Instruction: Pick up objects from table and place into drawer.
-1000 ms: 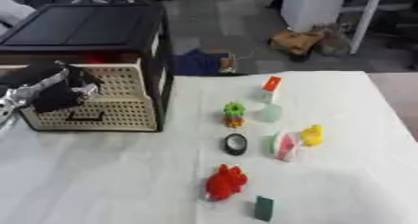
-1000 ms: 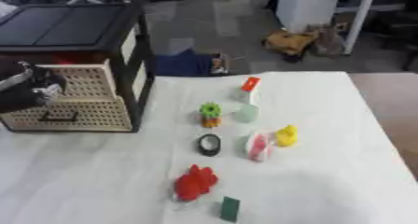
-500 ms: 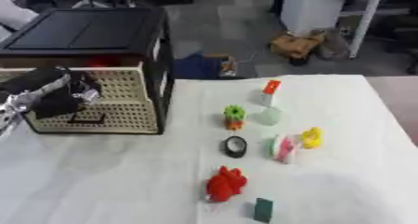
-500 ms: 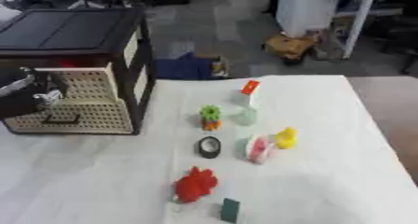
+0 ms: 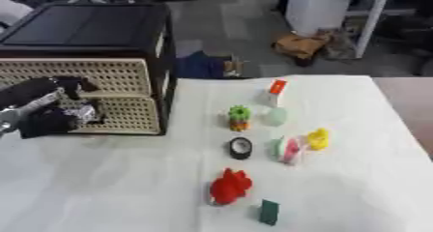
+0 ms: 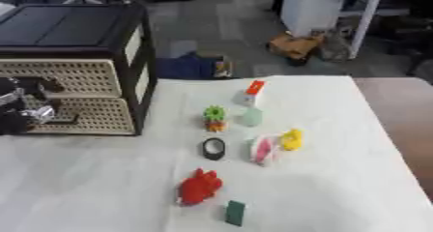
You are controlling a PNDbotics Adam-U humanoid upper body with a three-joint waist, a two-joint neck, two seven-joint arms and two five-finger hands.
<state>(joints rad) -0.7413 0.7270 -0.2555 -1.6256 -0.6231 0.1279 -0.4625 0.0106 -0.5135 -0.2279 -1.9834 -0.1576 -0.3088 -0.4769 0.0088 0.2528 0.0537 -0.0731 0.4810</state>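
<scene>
A black drawer cabinet [image 5: 84,30] with cream perforated fronts stands at the table's left; both drawer fronts [image 5: 93,76] sit flush. My left hand [image 5: 42,117] hovers at the lower drawer front, beside its dark handle [image 6: 64,117]. Spread over the white cloth to the right are a red toy [image 5: 230,186], a dark green block [image 5: 269,211], a black tape roll [image 5: 241,148], a green and orange gear toy [image 5: 239,117], a pale green piece [image 5: 276,116], a white box with a red top [image 5: 275,92], a yellow duck [image 5: 318,139] and a pink and white item [image 5: 287,149].
The white cloth [image 5: 110,187] has bare room at the front left. A brown tabletop strip [image 5: 410,110] shows at the right edge. Beyond the far edge lie a blue bundle [image 5: 203,64] and a brown bag [image 5: 300,45] on the floor.
The upper drawer, pulled out a second ago with something red showing inside, now sits flush. My left hand has dropped from it to the lower drawer front.
</scene>
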